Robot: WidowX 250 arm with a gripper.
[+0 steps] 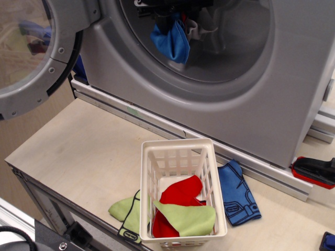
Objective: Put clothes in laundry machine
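Nearest the camera, on the wooden table (78,151), sits the white basket (180,157) w/ a red cloth (180,191) and a light green cloth (188,217) lying inside it. Another green piece (125,209) lies on the table touching the basket's left side; a jeans-print cloth (238,193) lies flat just right of it.

Farther back, the laundry machine (261,104) stands w/ its door (31,52) swung open to the left. Up in the drum mouth the gripper (172,8) is mostly cut off by the top edge; it appears clamped on the bright blue cloth (172,42), which hangs limp below it, w/ a grey cloth (196,26) bunched just behind. Jaws themselves are too dark to read for sure.

Step in hand, by my read: delivering blue + grey into the drum. Next move prob. calls for letting go well inside the drum so nothing drapes over the lip, then going to the basket; four pieces are left outside.
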